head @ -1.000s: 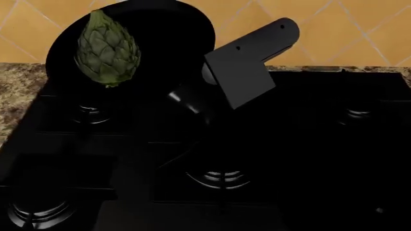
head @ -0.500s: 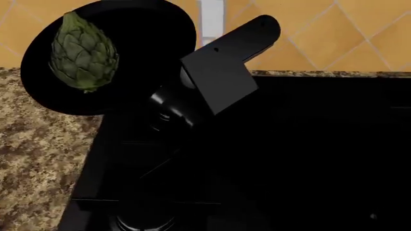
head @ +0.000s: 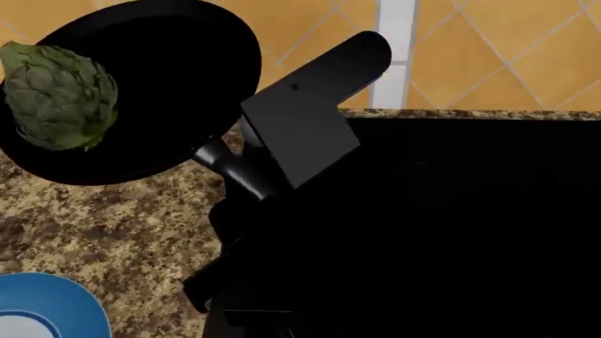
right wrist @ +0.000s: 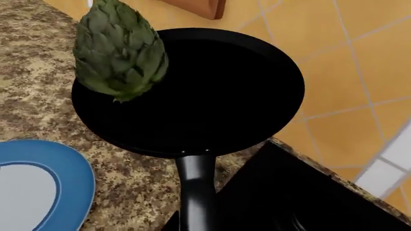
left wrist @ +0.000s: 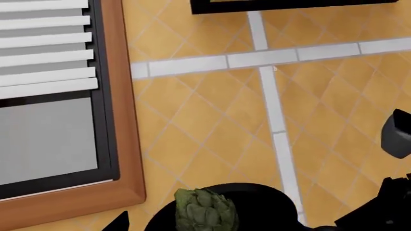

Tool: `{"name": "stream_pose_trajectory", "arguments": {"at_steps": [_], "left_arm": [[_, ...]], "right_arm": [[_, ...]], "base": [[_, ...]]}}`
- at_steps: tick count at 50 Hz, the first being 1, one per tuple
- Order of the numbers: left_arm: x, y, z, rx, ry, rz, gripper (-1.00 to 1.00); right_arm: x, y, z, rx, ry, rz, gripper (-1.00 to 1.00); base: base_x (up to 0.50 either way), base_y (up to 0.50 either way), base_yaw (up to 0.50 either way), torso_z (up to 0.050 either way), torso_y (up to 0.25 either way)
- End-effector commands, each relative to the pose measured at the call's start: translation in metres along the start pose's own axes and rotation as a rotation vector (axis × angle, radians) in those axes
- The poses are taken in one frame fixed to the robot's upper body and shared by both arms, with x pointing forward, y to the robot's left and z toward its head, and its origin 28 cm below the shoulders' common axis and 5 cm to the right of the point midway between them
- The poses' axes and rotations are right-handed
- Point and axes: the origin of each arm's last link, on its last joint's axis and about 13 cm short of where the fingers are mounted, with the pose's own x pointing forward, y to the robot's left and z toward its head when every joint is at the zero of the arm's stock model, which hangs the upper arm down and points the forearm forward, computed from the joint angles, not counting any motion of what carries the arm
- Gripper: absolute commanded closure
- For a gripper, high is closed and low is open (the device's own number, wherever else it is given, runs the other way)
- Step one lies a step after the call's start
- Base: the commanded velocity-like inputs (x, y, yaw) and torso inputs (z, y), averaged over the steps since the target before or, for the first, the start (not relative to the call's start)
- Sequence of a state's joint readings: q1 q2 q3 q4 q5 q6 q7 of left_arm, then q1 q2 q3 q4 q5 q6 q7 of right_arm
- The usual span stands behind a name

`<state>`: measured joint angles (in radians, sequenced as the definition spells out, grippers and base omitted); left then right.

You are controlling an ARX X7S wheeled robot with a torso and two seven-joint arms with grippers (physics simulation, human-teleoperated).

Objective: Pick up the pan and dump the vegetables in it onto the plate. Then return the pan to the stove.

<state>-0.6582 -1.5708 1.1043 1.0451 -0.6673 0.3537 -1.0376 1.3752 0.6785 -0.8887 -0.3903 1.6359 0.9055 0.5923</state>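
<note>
1. Fingers of the right gripper (head: 246, 184) are hidden under its black housing in the head view; it appears clamped on the pan's handle, though the pads themselves cannot be made out. Left fingers (left wrist: 395, 192) show only as dark shapes at the frame's edge, so their spread cannot be told.
2. Over the past second the pan (head: 131, 88) has travelled off the stove (head: 451, 225) toward nine o'clock and now hangs above the granite tabletop (head: 103, 232), while the head view has swung with it.
3. Newly in view at seven o'clock, the plate (head: 56, 303) sits below the pan's path; judged from this, the carry is well advanced and the tipping is not yet begun.
4. Inside the pan, the artichoke (right wrist: 119, 53) rests against the rim on the left side. The plate holds nothing visible.
</note>
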Motion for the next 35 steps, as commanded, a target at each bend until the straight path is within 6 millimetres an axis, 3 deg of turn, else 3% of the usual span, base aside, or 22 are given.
{"name": "stream_pose_trajectory", "arguments": {"at_steps": [1, 17, 22, 35], "left_arm": [[-0.001, -0.001, 0.001, -0.015, -0.025, -0.043, -1.00], [-0.014, -0.006, -0.003, -0.042, -0.021, -0.085, -1.00], [-0.015, -0.006, -0.003, -0.057, -0.021, -0.098, -1.00], [-0.018, -0.008, -0.003, -0.082, -0.009, -0.104, -1.00]], "right_arm": [[-0.001, -0.009, 0.015, -0.122, -0.142, -0.152, 1.00], [0.000, 0.005, -0.001, -0.348, -0.112, -0.309, 1.00], [-0.003, 0.014, 0.001, -0.523, -0.128, -0.378, 1.00], [-0.006, 0.026, 0.003, -0.579, -0.187, -0.355, 1.00]], "base": [[0.00, 0.00, 0.00, 0.000, 0.000], [0.00, 0.00, 0.00, 0.001, 0.003], [0.00, 0.00, 0.00, 0.002, 0.004], [0.00, 0.00, 0.00, 0.001, 0.003]]}}
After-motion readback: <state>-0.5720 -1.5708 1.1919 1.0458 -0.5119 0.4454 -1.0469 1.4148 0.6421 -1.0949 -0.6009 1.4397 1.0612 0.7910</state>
